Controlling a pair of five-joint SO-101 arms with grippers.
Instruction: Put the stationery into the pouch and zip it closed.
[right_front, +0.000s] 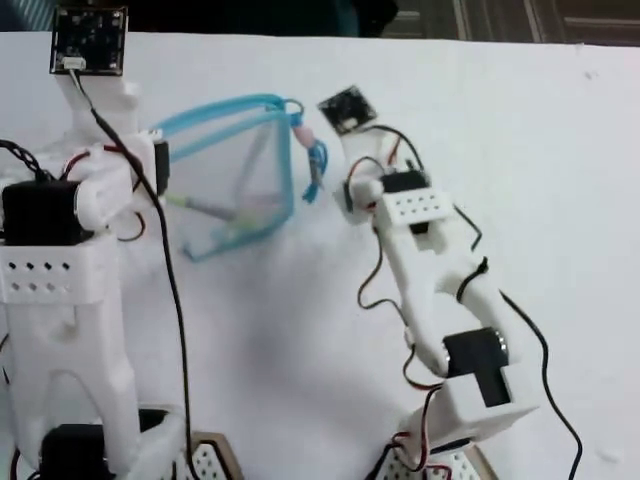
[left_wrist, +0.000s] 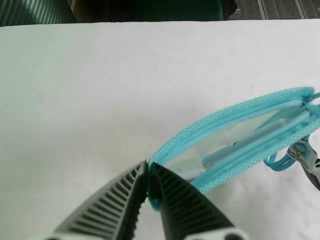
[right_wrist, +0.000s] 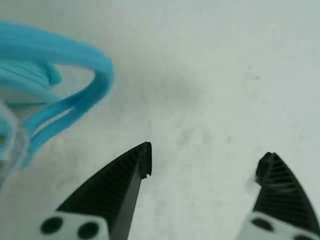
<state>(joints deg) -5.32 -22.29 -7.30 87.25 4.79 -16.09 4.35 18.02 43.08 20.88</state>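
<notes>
The clear pouch (right_front: 240, 180) has sky-blue zip edging, the left gripper (left_wrist: 148, 170) is ribbed black, the table (right_front: 560, 150) white.

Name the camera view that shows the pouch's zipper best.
Left wrist view: the zipper shows both toothed rows apart, the left gripper shut on its end. The high view gives it as a thin blue outline; the right wrist view catches a blue loop.

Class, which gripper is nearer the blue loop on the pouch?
Right. The right gripper, jaws open, sits just beside the blue loop, apart from it; the left gripper is clamped on the pouch at its opposite end.
</notes>
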